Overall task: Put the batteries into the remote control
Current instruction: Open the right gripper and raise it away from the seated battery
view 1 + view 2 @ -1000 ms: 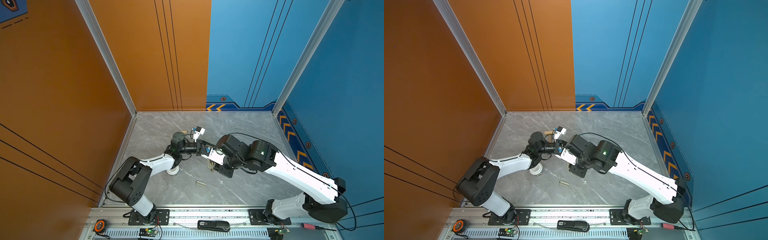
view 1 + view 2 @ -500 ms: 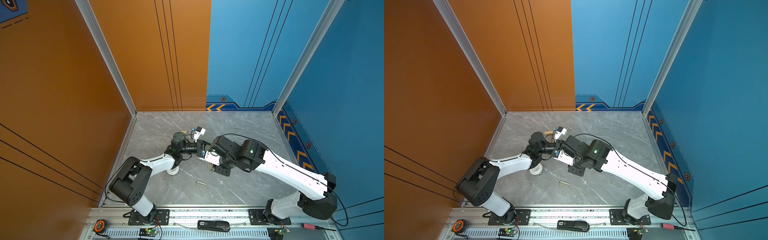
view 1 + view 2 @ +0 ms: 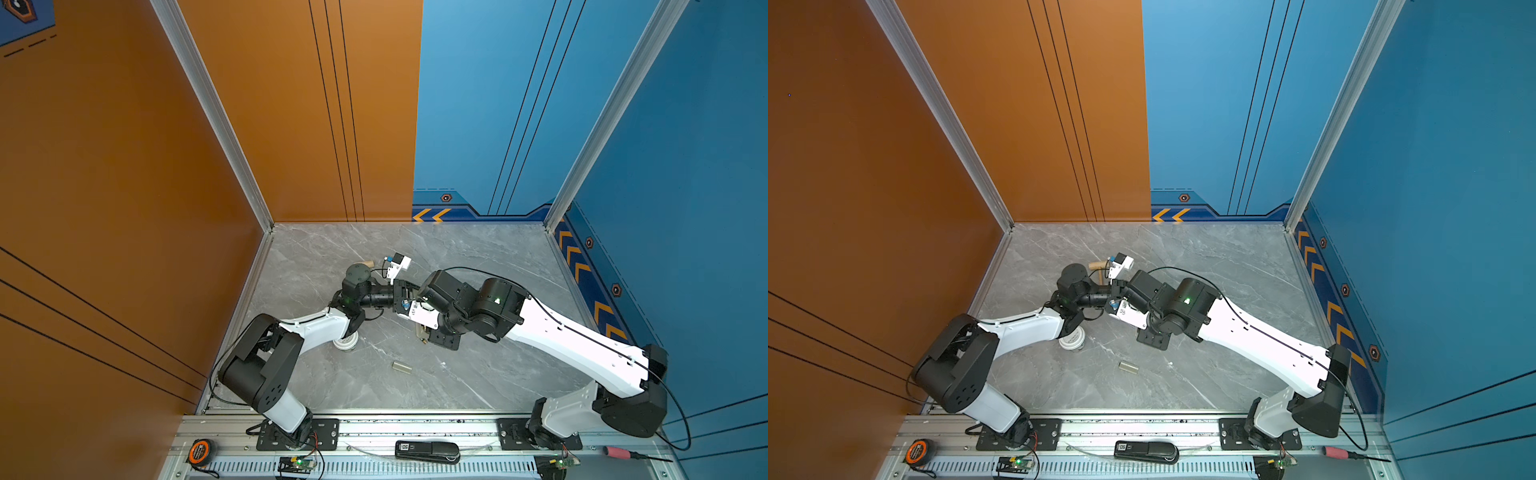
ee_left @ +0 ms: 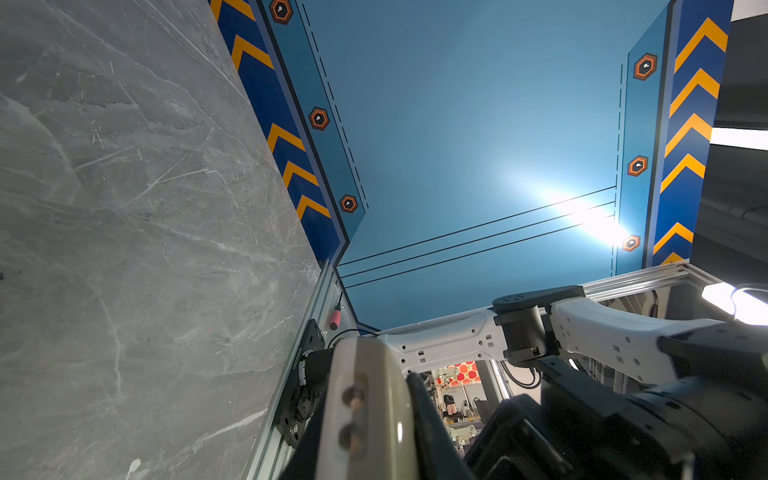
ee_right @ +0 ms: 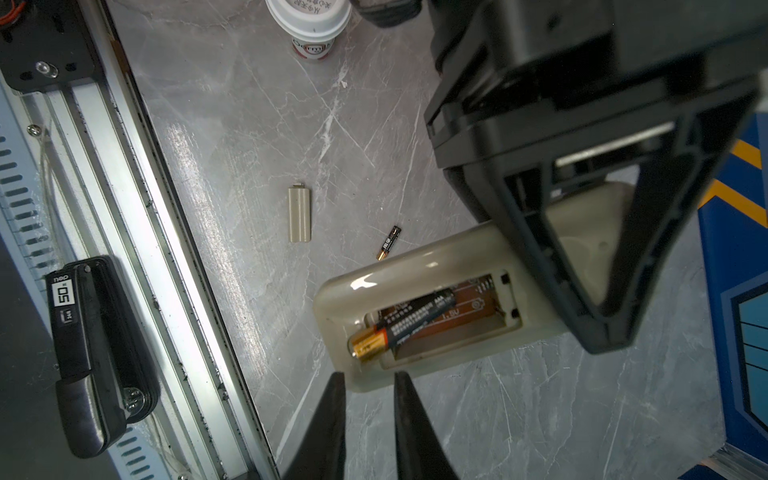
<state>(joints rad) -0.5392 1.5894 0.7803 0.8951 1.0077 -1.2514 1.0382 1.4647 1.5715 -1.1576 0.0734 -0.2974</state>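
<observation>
The remote control [image 5: 419,266] is beige and hangs above the table, back side showing, with its compartment uncovered. My left gripper [image 3: 409,297] [image 4: 365,440] is shut on its far half. One of the batteries [image 5: 401,326] lies askew in the compartment, its gold end raised over the rim. The second one [image 5: 388,242] lies on the table. My right gripper [image 5: 368,376] stands at the remote's near end, jaws a narrow gap apart with nothing between them. In a top view it points down by the remote's tip [image 3: 422,334].
A small beige cover piece [image 5: 299,214] [image 3: 401,366] lies on the grey table. A white cup [image 3: 345,343] stands under the left arm and a mallet's wooden handle [image 3: 368,264] shows behind it. On the front rail lie a black device [image 3: 428,451], a tape measure [image 3: 199,451] and a red screwdriver [image 3: 615,451].
The right arm has swung in toward the left gripper, bringing its wrist closer to the remote. The left arm and the remote have stayed where they were.
</observation>
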